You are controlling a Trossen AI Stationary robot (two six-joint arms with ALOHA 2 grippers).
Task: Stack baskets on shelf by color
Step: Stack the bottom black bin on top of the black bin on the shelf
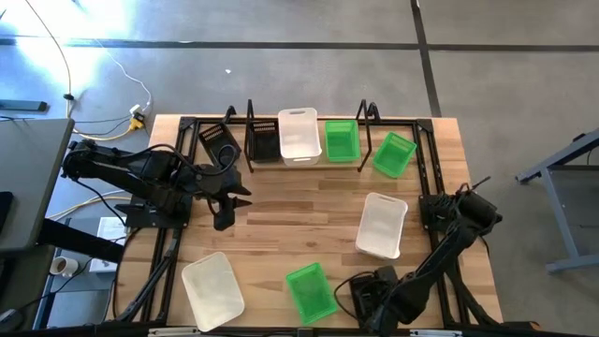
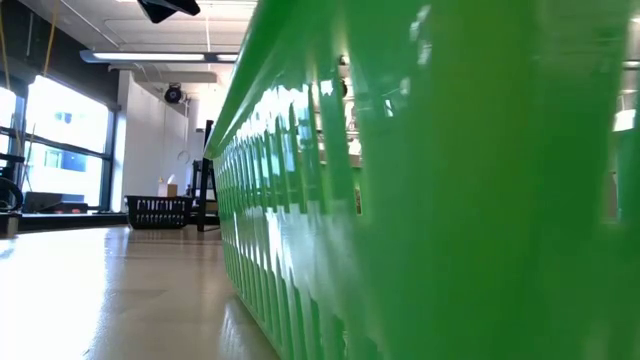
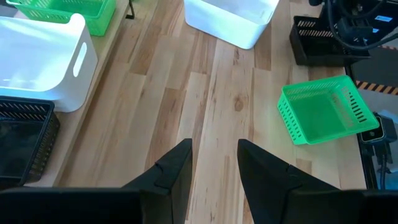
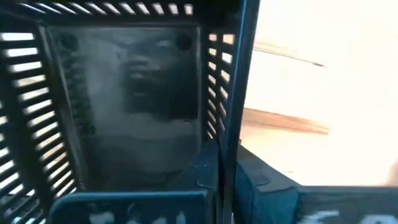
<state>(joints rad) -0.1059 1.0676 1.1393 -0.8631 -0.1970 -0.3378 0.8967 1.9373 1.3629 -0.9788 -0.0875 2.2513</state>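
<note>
The right gripper sits at the tabletop's near right corner, its fingers clenched on the side wall of a black basket there. That basket lies just right of a green basket at the near edge, whose long axis runs roughly from near to far, slightly tilted.

The left gripper hovers over the left half of the tabletop, fingers parted and holding nothing.

On the shelf along the far edge stand, left to right, a black basket, a white basket and a green one, long axes pointing away from the near edge. A tilted black basket lies by the shelf's left end, a tilted green basket by its right end. One white basket lies on the right side, another at the near left.
</note>
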